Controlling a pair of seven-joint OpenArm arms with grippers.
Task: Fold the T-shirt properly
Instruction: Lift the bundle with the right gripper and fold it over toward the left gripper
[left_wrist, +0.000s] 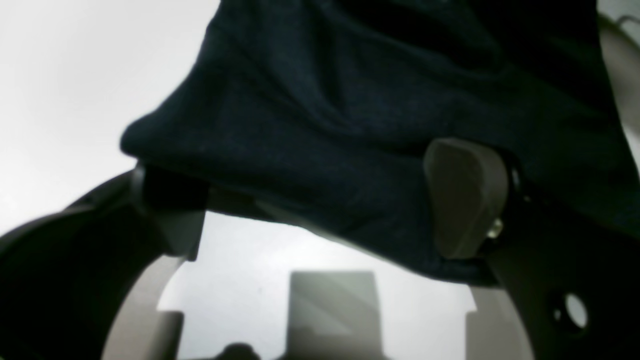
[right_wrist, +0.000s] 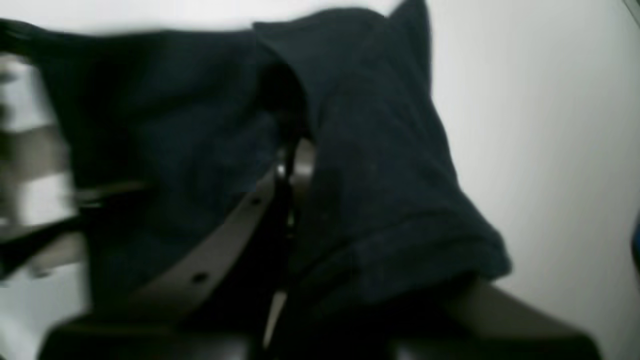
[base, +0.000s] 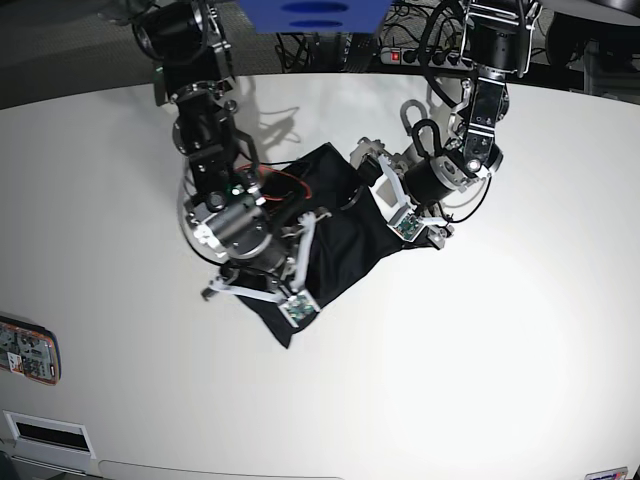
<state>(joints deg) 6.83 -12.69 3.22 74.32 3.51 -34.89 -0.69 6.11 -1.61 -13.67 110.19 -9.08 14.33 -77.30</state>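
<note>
The black T-shirt hangs bunched between my two arms over the white table. My right gripper is shut on its lower part, and a dark corner hangs below it. In the right wrist view the fingers meet at the centre, and the T-shirt drapes over both sides of the gripper. My left gripper is at the shirt's upper right edge. In the left wrist view its jaws stand wide apart. The T-shirt lies across the gripper, hiding the left fingertip.
A blue object hangs at the top of the base view, with cables and a power strip behind the table. A small device lies at the left edge. A white box sits at the front left.
</note>
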